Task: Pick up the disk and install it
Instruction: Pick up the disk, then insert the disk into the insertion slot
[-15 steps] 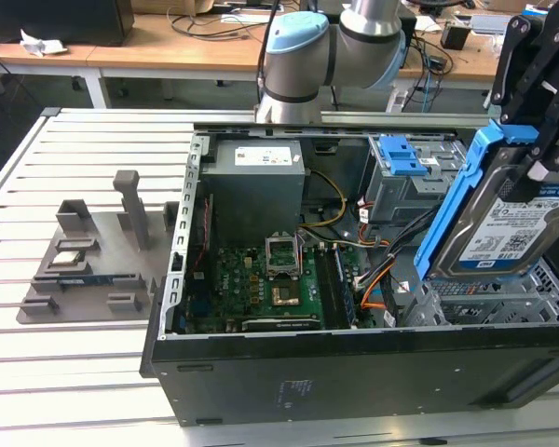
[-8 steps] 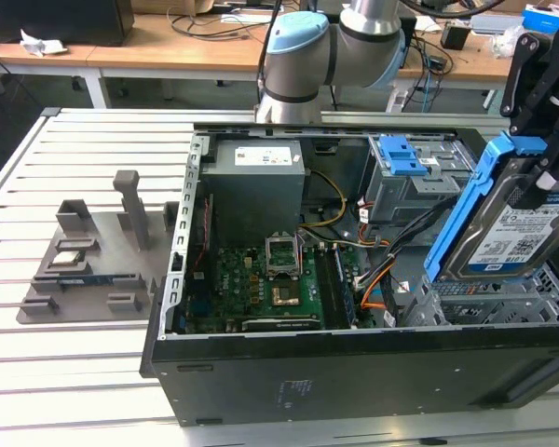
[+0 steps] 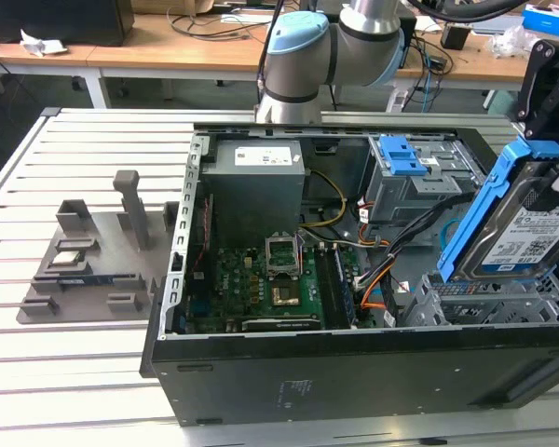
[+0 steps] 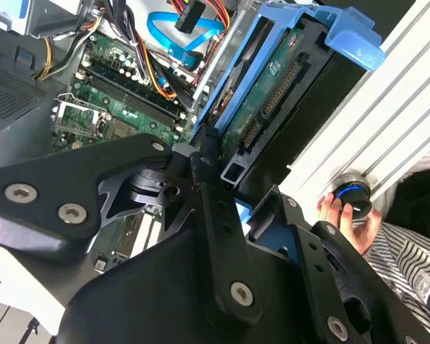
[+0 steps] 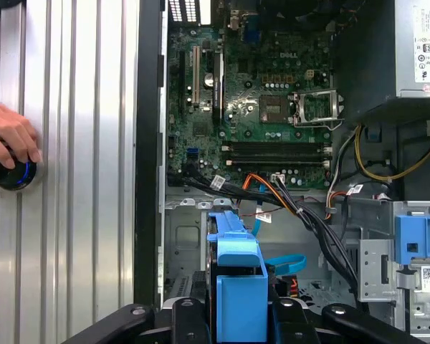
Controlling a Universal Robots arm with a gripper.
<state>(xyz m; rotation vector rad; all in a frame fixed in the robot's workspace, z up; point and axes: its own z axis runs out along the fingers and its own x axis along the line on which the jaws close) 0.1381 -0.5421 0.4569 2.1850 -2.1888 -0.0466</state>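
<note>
The disk (image 3: pixel 533 238), silver-grey with a white-and-blue label, sits in its blue side-rail carrier (image 3: pixel 484 209). It hangs tilted on edge over the open computer case (image 3: pixel 354 372), at the exterior view's right. My black gripper (image 3: pixel 546 140) is shut on the carrier's upper end. In the second wrist view the disk's green circuit-board underside (image 4: pixel 272 89) runs away from the gripper (image 4: pixel 233 183). The first wrist view has the blue carrier (image 5: pixel 236 276) edge-on, between the gripper's links (image 5: pixel 236 319), above the case's grey drive cage (image 5: pixel 186 236).
Inside the case are a motherboard (image 3: pixel 261 289), a grey power-supply box (image 3: pixel 256 182), a grey bay with a blue latch (image 3: pixel 405 168), and loose orange, blue and black cables (image 3: pixel 391 270). A grey fixture tray (image 3: pixel 93 251) lies left. A person's hand (image 5: pixel 7 136) rests on a round blue-lit knob (image 5: pixel 11 172).
</note>
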